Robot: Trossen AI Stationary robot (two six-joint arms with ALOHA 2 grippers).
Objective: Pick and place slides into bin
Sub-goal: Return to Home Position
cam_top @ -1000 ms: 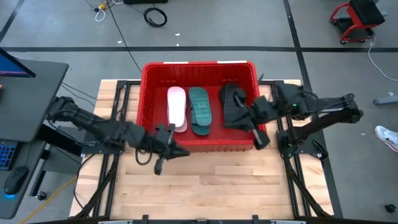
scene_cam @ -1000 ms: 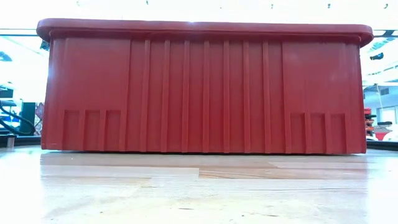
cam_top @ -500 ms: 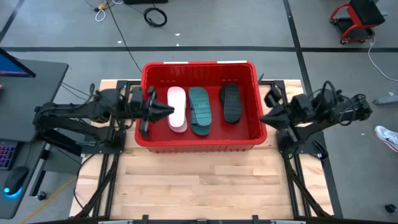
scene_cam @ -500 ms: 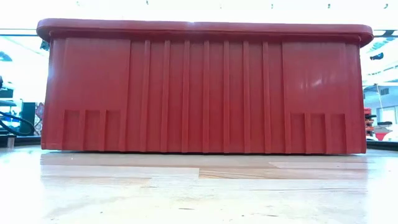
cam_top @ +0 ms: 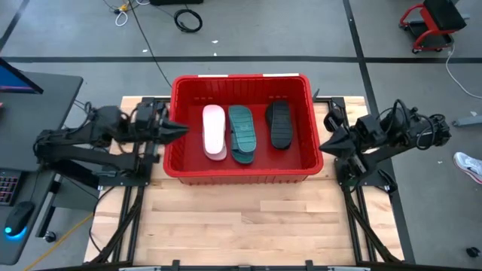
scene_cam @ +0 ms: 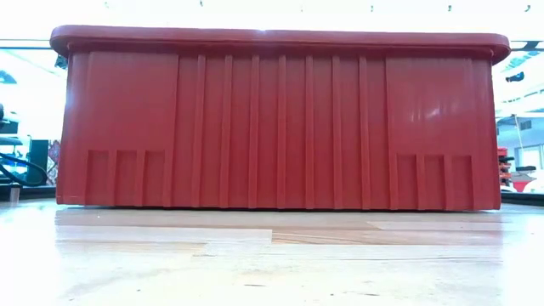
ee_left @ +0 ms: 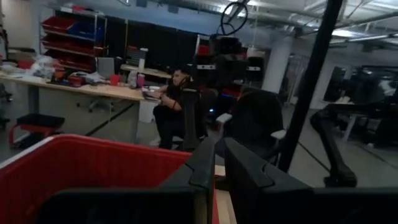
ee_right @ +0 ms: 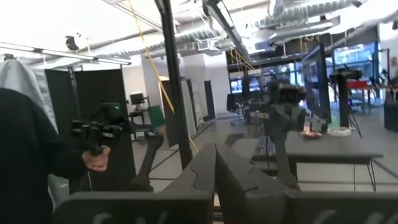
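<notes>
The red bin [cam_top: 241, 169] stands at the far middle of the wooden table; its near wall [scene_cam: 272, 119] fills the low view. Three slides lie flat on its floor, side by side: a pale pink one [cam_top: 214, 132], a teal one [cam_top: 242, 133] and a black one [cam_top: 279, 124]. My left gripper [cam_top: 179, 129] is shut and empty, over the bin's left rim, pointing toward the bin. My right gripper [cam_top: 326, 144] is shut and empty, just outside the bin's right wall. The left wrist view shows the bin's rim [ee_left: 93, 149] below my shut fingers [ee_left: 216, 171].
The bare wooden table top [cam_top: 241, 218] stretches in front of the bin. Dark arm frames stand at both table sides. In the room beyond, a person sits at a desk [ee_left: 171, 102], and another person's hand holds a device [ee_right: 93, 155].
My right gripper has drawn back from over the bin toward the table's right edge. My left gripper has gone from the bin's near wall to over its left rim.
</notes>
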